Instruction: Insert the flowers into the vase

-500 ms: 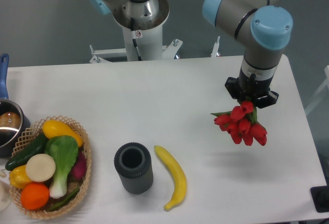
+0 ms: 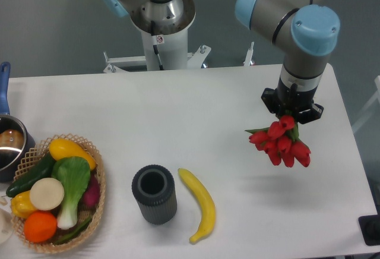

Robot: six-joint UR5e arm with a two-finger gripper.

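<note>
The flowers (image 2: 281, 144), a bunch of red tulip buds with a bit of green leaf showing, hang in the air over the right side of the white table (image 2: 178, 110). My gripper (image 2: 291, 115) is shut on their stems from above; the stems are hidden under it. The vase (image 2: 154, 193), a short dark grey ribbed cylinder with an open round mouth, stands upright near the table's front, well to the left of the flowers and lower in the view.
A yellow banana (image 2: 200, 204) lies just right of the vase. A wicker basket (image 2: 100, 202) of vegetables and fruit sits at the front left. A metal pot (image 2: 9, 146) with a blue handle is at the left edge.
The gripper and flowers have shifted very slightly to the right. Nothing else has moved.
</note>
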